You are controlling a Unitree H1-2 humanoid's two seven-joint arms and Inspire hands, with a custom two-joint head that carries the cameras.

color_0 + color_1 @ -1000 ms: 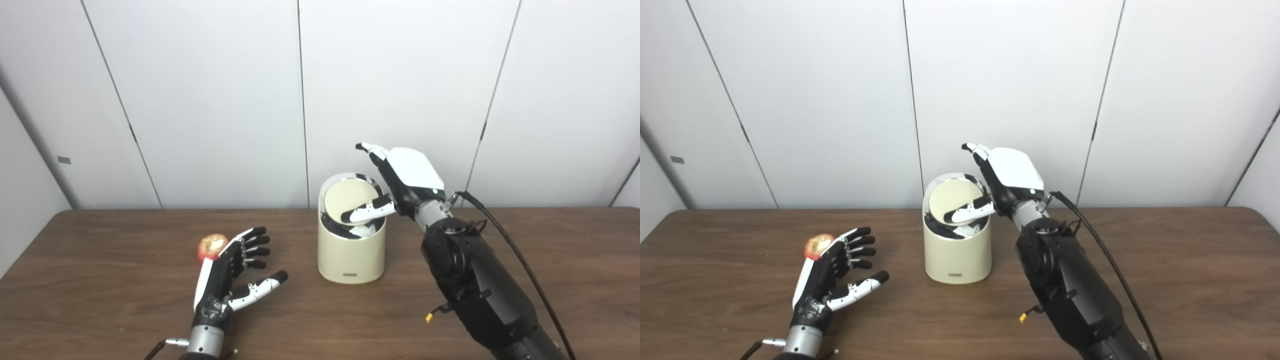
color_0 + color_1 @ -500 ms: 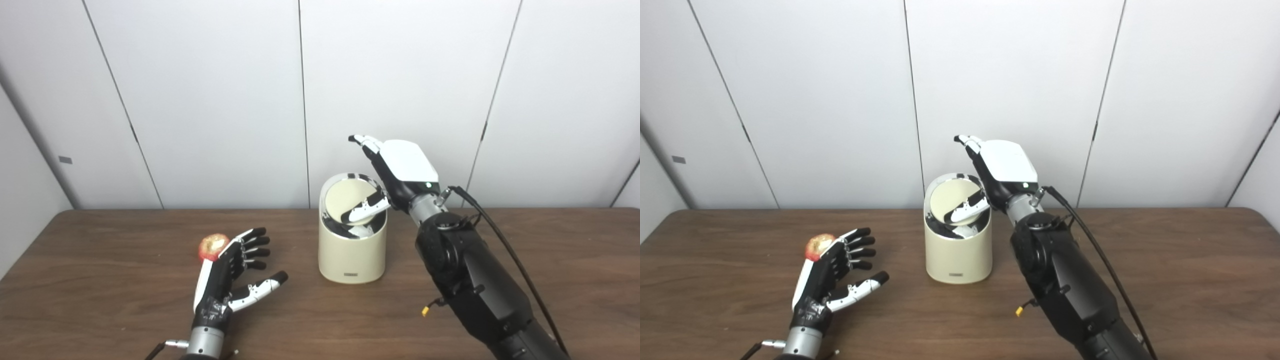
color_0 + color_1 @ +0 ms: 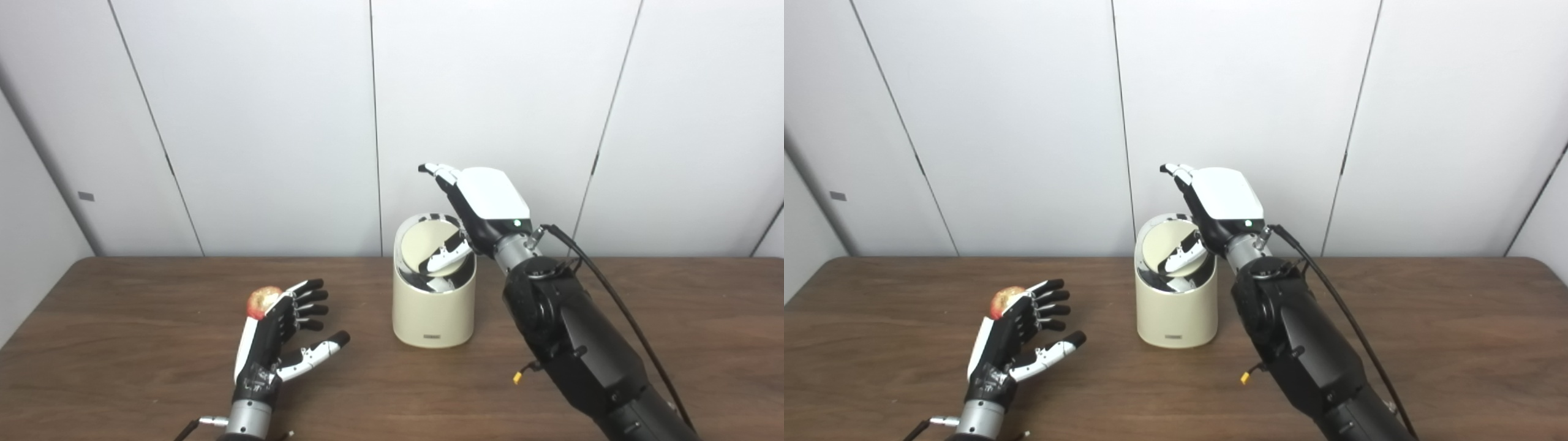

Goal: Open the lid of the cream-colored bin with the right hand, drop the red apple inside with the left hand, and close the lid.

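Note:
A cream-colored bin [image 3: 433, 309] stands on the brown table [image 3: 122, 380] near its back middle. Its round lid [image 3: 424, 247] is shut, with dark reflections at the front of the shiny rim. My right hand [image 3: 481, 205] hovers over the bin's right side with fingers spread; its thumb lies against the shut lid. The red apple [image 3: 262, 300] rests on the table to the left, partly hidden behind my left hand [image 3: 278, 334]. That hand stands open, palm facing right, fingers apart, holding nothing.
White wall panels [image 3: 257, 122] rise right behind the table's back edge. A black cable [image 3: 618, 306] runs along my right forearm. Bare wood lies to the right of the bin and along the front.
My right hand has shifted left and a little up over the bin, and the lid is still shut. The view has shifted slightly. The left hand and apple stay put.

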